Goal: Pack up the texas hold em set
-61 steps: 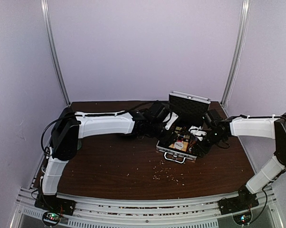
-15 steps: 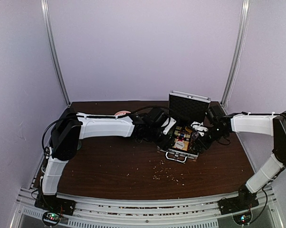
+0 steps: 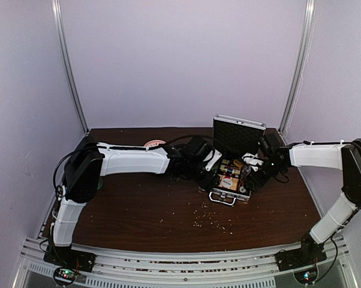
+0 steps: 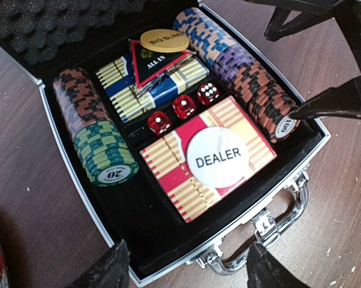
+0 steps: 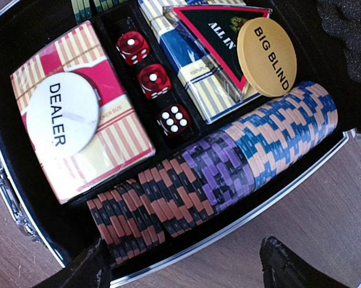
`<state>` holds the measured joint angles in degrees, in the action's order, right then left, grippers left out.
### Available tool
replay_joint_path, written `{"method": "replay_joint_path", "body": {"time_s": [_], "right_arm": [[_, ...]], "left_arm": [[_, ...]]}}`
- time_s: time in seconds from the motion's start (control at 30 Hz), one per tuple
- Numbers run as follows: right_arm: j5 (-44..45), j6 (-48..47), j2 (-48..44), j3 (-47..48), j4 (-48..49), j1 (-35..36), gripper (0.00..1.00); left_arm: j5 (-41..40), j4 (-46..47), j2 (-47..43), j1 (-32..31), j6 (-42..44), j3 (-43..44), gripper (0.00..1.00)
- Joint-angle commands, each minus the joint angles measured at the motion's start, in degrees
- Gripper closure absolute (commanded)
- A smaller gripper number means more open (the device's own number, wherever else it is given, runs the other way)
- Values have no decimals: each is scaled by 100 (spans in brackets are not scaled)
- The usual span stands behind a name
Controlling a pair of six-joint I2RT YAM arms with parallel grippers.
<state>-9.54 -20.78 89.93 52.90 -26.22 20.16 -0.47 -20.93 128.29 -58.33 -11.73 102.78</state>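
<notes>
Left gripper [image 4: 186, 269]: fingers apart, empty, above the case's handle side.
Case [image 3: 237, 137]: on the table [image 3: 138, 204] right of centre, between both grippers, lid upright.
Left chips [image 4: 96, 135]: end chip reads "20".
Blue box [image 4: 147, 90]: under "ALL IN" triangle [image 4: 153, 63] and "BIG BLIND" disc [image 4: 164, 41].
Dice [image 4: 183, 107]: three, middle slot.
Red box [image 4: 174, 180]: carries "DEALER" disc [image 4: 218, 157].
Right chips [image 4: 240, 69]: end chip "100".
Right gripper [image 5: 186, 267]: fingers apart, empty, over the right wall.
Around: bowl [image 3: 155, 143] behind left arm; crumbs [image 3: 207, 219] on open table in front.
</notes>
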Motion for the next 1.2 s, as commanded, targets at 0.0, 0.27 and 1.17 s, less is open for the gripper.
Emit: {"method": "replay_joint_path", "body": {"time_s": [0.0,0.27,1.17], "right_arm": [[483,160,55,153,201,-47,14],[-339,-92,-418,154,-287,-81,14],[-3108,1492,-144,3171,-123,-2087,41]], "left_arm": [[-59,264,-228,23,-23,-57,32],[-293,265,-575,23,27,-254,32],[-596,241,-1795,599,47,-1171,19]]}}
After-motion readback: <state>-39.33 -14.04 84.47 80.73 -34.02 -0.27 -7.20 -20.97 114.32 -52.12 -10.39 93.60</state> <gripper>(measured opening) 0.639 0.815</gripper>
